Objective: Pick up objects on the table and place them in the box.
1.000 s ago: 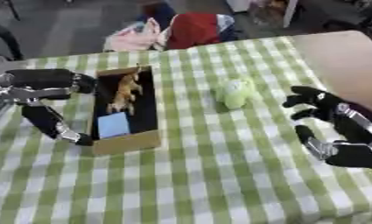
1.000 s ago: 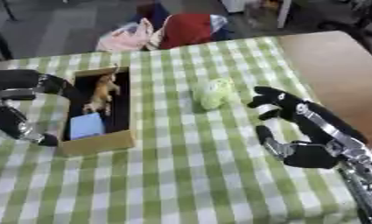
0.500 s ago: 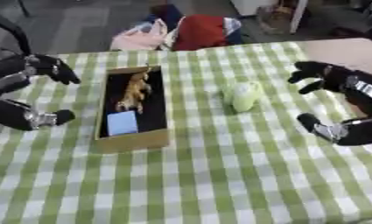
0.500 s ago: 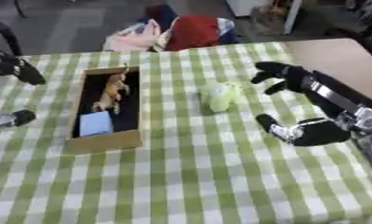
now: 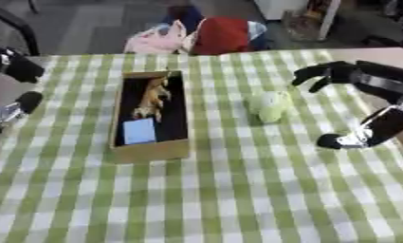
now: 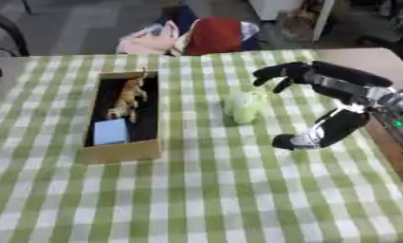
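Green-checked tabletop (image 5: 237,199), box (image 5: 151,148) left of centre. Pale green toy (image 5: 269,107) mid-frame beside it: probably soft, light. Best pinched across its middle. Right hand (image 6: 320,95) spread wide; left hand (image 5: 13,80) open, left edge.

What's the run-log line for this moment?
right hand: open beside green toy, no contact | left hand: open at left edge | box: holds animal figure, blue block
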Available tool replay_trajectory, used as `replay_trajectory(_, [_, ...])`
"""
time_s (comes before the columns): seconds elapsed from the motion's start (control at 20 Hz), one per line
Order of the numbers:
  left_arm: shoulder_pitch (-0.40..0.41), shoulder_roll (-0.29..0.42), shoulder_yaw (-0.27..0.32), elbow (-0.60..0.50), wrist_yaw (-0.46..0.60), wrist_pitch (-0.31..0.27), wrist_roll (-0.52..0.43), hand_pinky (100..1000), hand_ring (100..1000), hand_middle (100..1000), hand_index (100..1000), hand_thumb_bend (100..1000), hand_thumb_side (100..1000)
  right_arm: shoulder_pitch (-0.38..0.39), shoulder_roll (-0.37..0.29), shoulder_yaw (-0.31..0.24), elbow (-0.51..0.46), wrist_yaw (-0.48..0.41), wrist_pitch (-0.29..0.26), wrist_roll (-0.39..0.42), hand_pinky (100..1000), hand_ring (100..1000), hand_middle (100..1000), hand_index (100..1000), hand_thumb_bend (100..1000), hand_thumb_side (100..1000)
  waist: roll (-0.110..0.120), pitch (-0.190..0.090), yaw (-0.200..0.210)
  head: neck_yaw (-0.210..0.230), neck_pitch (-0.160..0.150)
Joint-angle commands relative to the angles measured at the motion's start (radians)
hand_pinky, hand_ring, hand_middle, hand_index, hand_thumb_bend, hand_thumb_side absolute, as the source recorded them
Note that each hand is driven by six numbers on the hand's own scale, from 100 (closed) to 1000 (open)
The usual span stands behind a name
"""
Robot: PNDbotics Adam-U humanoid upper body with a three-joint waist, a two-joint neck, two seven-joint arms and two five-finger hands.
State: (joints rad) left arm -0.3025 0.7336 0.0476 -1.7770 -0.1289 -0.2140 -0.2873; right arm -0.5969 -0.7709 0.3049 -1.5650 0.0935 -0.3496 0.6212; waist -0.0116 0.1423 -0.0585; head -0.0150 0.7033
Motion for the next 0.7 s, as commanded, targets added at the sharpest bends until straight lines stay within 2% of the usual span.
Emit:
replay_trajectory(0.05, [-0.001,-0.007,0.033,-0.028,0.026,0.019,0.022,685,644,633,755,271,595,-0.054,-0.020,0.004,0.094,0.063,-0.052,0.022,808,958,874,1000,518,402,-0.001,-0.011,0.008,-0.007,0.000])
replay_trajectory(0.3, [0.000,-0.042,0.040,-0.037,0.045,0.040,0.023,681,638,627,751,260,605,-0.109,0.035,-0.003,0.264,0.159,-0.115,-0.016,801,952,866,1000,524,399,0.001,-0.011,0.017,-0.009,0.002])
replay_trajectory(0.7, [-0.001,-0.079,0.037,-0.039,0.061,0.052,0.010,676,633,622,749,248,617,-0.179,0.118,-0.033,0.451,0.256,-0.147,-0.101,796,949,857,1000,519,381,0.006,-0.010,0.031,-0.016,0.007])
